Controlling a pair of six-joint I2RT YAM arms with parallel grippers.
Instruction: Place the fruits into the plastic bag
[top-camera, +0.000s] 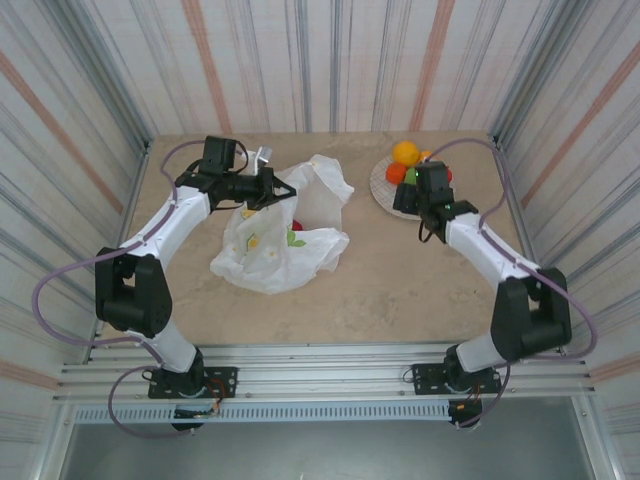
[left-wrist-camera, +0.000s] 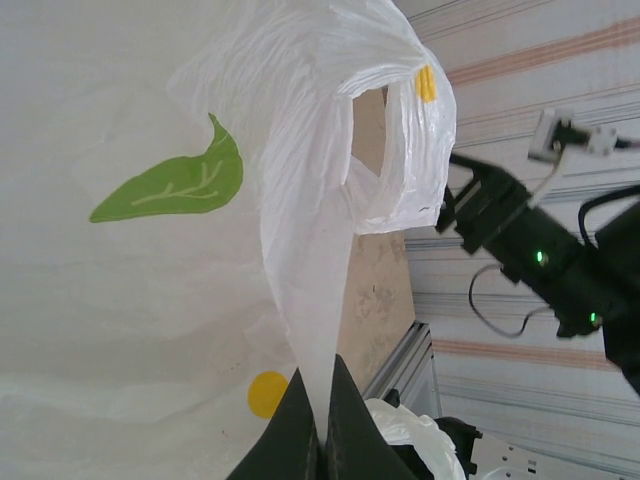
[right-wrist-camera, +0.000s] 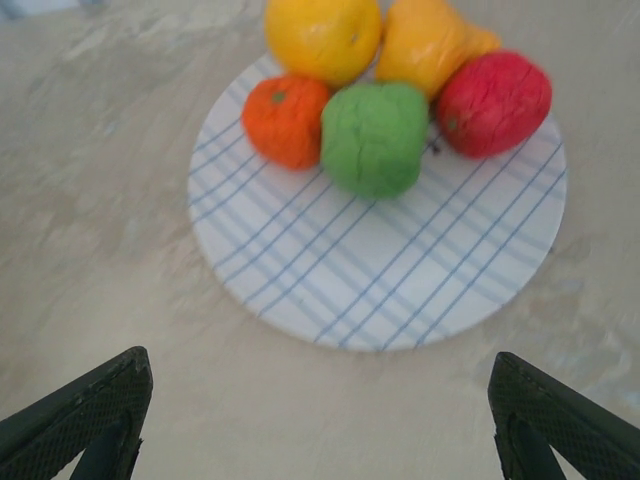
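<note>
Plastic bag (top-camera: 275, 250) first: it lies crumpled left of the table's (top-camera: 400, 290) middle, its upper part lifted toward the far edge. The left gripper (left-wrist-camera: 322, 405) is pinched tight on one thin fold of its film. A red shape (top-camera: 296, 225) shows through the plastic (probably a fruit already inside, though I cannot be sure).

Near the far right corner sits the checked plate (right-wrist-camera: 400, 290). The fruits on it are crowded at its far side, each touching a neighbour. The right gripper (right-wrist-camera: 315, 370) hovers over the plate's near part, jaws spread wide with nothing between them.

What could go wrong:
- The fruits are packed close, so fingers coming down round the green apple (right-wrist-camera: 375, 135) would likely shove the tangerine (right-wrist-camera: 285, 120) or the red apple (right-wrist-camera: 493, 100), and a round fruit could roll off the plate.
- The bag hangs from a single pinch. The slick film may slide out, or the mouth may sag shut, and a dropped fruit would then land on the table.

Count:
- One bag and one plate.
- Five fruits on the plate: one yellow orange (right-wrist-camera: 322, 35), one yellow pear-shaped fruit (right-wrist-camera: 430, 45), one tangerine, one green apple and one red apple.
</note>
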